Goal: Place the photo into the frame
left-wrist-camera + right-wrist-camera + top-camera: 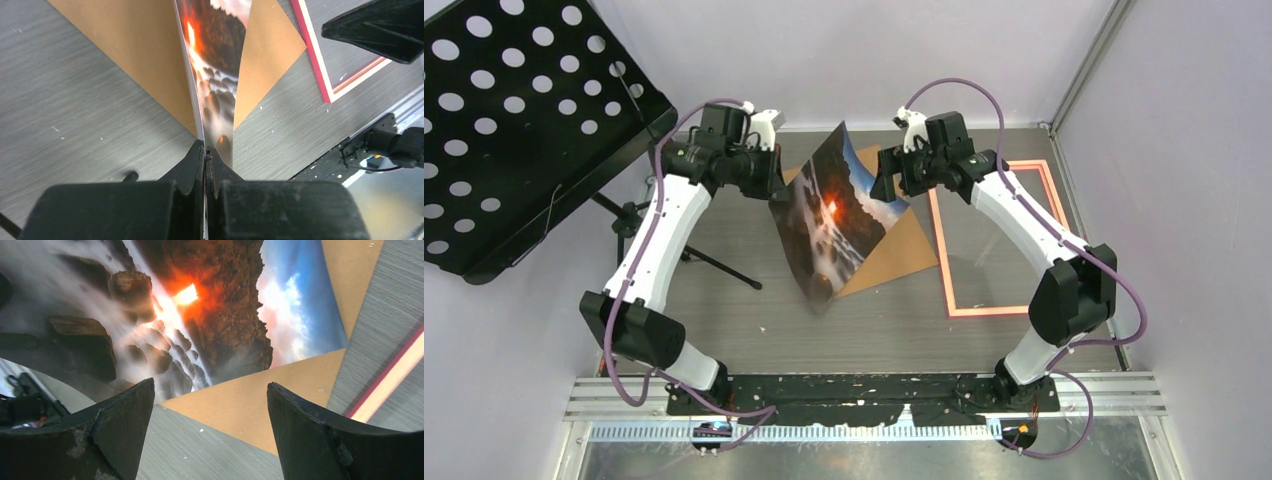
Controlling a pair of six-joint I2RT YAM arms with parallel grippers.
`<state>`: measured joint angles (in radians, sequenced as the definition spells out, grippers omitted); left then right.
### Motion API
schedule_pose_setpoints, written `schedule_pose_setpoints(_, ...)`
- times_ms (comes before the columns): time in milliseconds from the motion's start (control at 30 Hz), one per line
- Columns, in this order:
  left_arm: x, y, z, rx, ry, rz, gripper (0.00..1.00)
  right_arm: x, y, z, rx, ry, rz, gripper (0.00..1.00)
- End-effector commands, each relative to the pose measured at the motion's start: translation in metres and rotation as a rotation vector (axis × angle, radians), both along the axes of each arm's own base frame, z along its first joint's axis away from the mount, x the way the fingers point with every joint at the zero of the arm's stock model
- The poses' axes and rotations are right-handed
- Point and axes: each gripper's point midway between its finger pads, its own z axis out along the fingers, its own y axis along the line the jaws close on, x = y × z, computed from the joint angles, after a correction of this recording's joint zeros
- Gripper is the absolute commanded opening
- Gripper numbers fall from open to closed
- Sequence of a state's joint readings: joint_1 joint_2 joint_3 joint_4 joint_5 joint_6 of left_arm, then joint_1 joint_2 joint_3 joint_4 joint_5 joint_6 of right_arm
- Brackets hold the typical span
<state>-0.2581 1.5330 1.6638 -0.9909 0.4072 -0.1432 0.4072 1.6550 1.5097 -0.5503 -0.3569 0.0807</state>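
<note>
photo (834, 215) standing tilted over backing board (904, 250), frame (941, 250) flat on table (754, 320) at right, music stand (514, 130) far left

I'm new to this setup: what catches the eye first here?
The glossy sunset print is held up steeply mid-table, pinched by the shut left claw. Under it lies a plain brown backing board; the thin pink-orange picture frame lies flat on the right, by the open right claw.

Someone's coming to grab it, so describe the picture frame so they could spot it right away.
Look at the grey wood-grain table, then its right side by the white right arm. There the thin rectangular pink-orange picture frame lies flat, with bare tabletop showing through it. Unlike the solid brown cardboard sheet to its left, it is only a bright open outline.
</note>
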Motion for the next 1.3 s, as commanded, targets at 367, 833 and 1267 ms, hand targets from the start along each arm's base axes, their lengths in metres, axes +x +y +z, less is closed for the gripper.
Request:
schedule_pose_setpoints(367, -0.051, -0.054, 0.058, 0.41, -0.486, -0.247, 0.0, 0.005, 0.001, 0.098, 0.518, 0.029, 0.007, 0.87)
schedule_pose_setpoints(833, -0.09, -0.13, 0.008, 0.605, -0.682, -0.431, 0.0, -0.017, -0.034, 0.044, 0.544, 0.174, -0.094, 0.87)
schedule_pose_setpoints(1267, -0.109, -0.158, -0.01, 0.659, -0.74, -0.496, 0.0, -0.025, -0.032, 0.003, 0.571, 0.281, -0.128, 0.85)
